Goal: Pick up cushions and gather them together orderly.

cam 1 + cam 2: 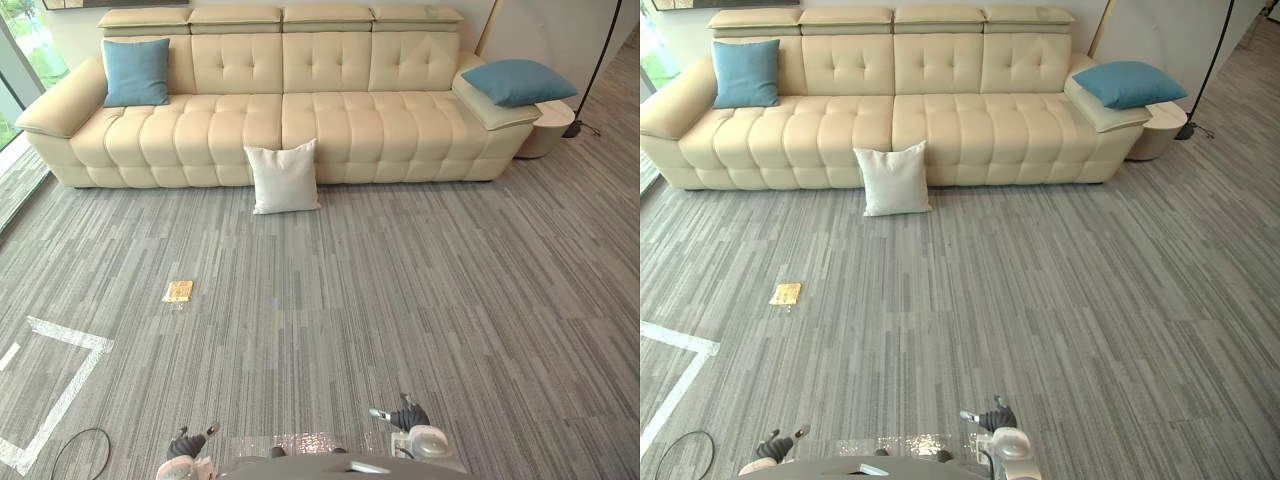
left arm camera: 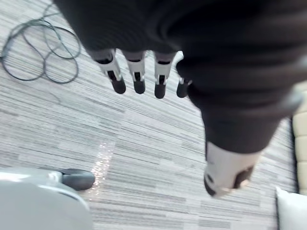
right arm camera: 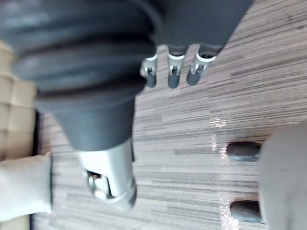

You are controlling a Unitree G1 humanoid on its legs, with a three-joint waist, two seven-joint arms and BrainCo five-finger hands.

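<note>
Three cushions sit well apart from both hands and from one another. The white cushion [image 1: 284, 177] stands upright on the carpet [image 1: 400, 290], leaning back against the front of the sofa [image 1: 330, 120] near its middle, straight ahead of the robot across a wide stretch of floor. The left blue cushion [image 1: 136, 72] stands on the seat at the sofa's left end, propped against the backrest beside the armrest. The right blue cushion [image 1: 518, 81] lies tilted on top of the right armrest, next to a round side table [image 1: 550, 130] and the foot of a lamp [image 1: 579, 128]. The left hand [image 2: 138, 79] hangs low at the near edge of the head views, on the left, above bare carpet. Its own wrist view shows the fingers straight, side by side with small gaps, the thumb [image 2: 225, 175] held apart from them, and nothing in its grasp. The right hand [image 3: 172, 72] hangs likewise on the right, fingers straight and close together, thumb [image 3: 112, 182] apart, grasping nothing. Past each thumb a corner of the white cushion shows far off against the sofa, so that cushion lies ahead of and between the two hands, touched by neither. A small yellow slip [image 1: 178, 291] lies flat on the carpet to the left, between the left hand and the sofa. White tape [image 1: 76, 388] marks an angle on the floor further left.
</note>
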